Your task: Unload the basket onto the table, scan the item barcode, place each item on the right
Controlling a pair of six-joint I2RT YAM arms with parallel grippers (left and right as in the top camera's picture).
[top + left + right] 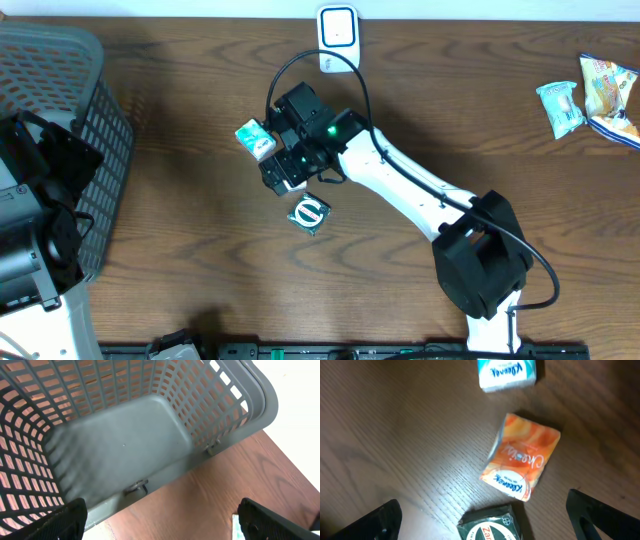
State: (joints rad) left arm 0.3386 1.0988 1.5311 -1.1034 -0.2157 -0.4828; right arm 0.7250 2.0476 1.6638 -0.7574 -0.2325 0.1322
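Three small items lie mid-table. A teal-and-white Kleenex pack (pixel 256 138) (pixel 507 374) is farthest left, a dark green box with a round logo (pixel 309 213) (pixel 492 524) is nearest the front, and an orange Kleenex pack (pixel 522 457) lies between them, hidden under the arm in the overhead view. My right gripper (pixel 288 165) (pixel 485 512) hovers open over them, with the green box and the orange pack's lower end between its fingers (pixel 605 517), touching nothing. My left gripper (pixel 162 522) is open and empty above the basket. A white device with a blue-outlined face (pixel 338 30) stands at the table's back edge.
A grey plastic basket (pixel 60 110) (pixel 150 425) fills the far left, and it is empty in the left wrist view. Several snack packets (pixel 590 98) lie at the far right. The right arm's base (pixel 485 265) stands at the front right.
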